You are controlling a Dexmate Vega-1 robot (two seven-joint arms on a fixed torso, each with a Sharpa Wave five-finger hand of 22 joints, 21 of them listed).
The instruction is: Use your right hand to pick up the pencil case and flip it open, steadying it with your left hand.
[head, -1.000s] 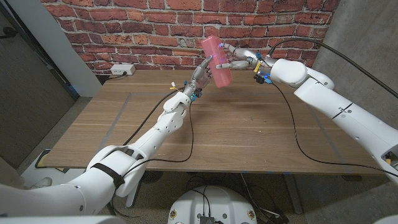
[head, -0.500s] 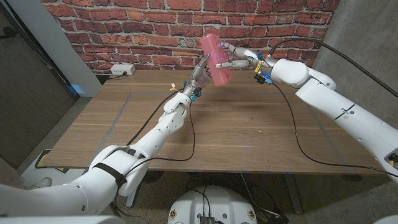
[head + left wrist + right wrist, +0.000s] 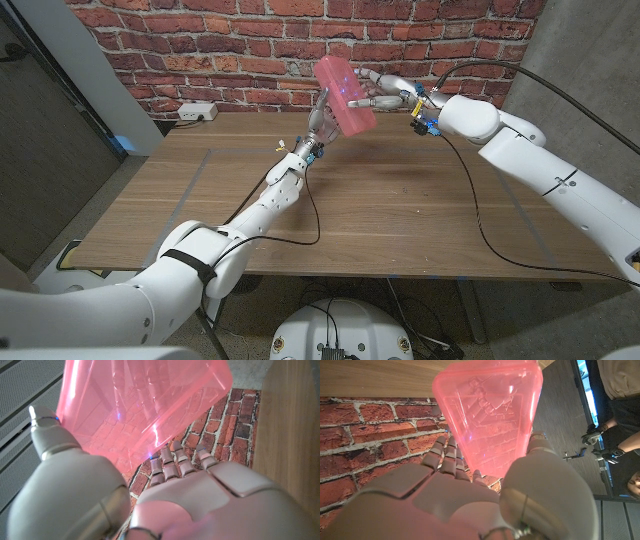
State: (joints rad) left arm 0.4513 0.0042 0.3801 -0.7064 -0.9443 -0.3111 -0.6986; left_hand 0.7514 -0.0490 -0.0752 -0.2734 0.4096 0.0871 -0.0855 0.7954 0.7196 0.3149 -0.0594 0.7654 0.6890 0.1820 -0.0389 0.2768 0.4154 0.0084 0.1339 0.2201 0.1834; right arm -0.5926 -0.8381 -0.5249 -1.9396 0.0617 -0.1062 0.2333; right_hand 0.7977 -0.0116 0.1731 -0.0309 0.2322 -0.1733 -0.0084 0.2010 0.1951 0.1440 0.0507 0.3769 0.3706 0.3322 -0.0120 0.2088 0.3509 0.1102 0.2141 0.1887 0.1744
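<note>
Pink pencil case (image 3: pixel 345 93) now more tilted, held in left hand, right hand touching, its grip opening.

Wooden surface (image 3: pixel 380 215), plank top, pale seam lines near left edge. Black cable (image 3: pixel 478 225) trails across right half toward front edge.

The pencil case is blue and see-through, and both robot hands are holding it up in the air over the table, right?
Not quite: the pencil case is pink, not blue, as the head view shows. It is see-through, and the left hand holds it up above the wooden table, the right hand only touching it.
</note>
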